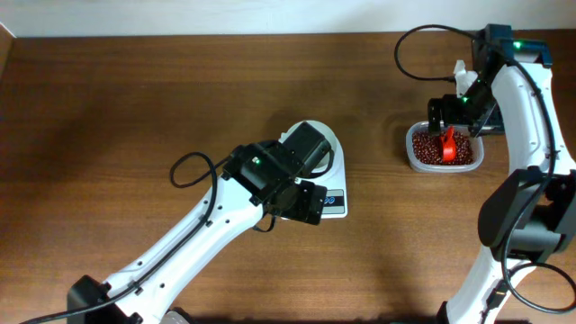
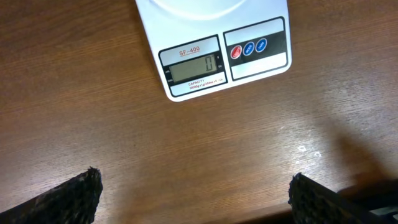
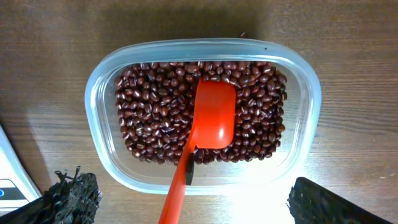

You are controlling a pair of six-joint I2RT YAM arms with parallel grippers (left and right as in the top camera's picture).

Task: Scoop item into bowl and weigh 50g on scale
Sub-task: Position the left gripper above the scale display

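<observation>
1. Left wrist view: the left pincer [image 2: 194, 182] hangs over the table [image 2: 62, 93], fingers spread wide and holding nothing.
2. Just ahead of it sits the scale [image 2: 186, 37], its front towards the pincer. The display reads 0, and the round buttons sit to the display's right.
3. From overhead, the weighing plate is at the scale's far end, beyond the pincer. The left arm hides much of it.
4. Over to the right pincer [image 3: 188, 182]: it's wide open too, gripping nothing.
5. Right below and ahead of it is the tub [image 3: 99, 81], its floor covered in beans [image 3: 155, 106].
6. A red scoop [image 3: 214, 118] lies on the beans. Its handle runs back over the tub's near rim and passes between the fingers, clear of both.
</observation>
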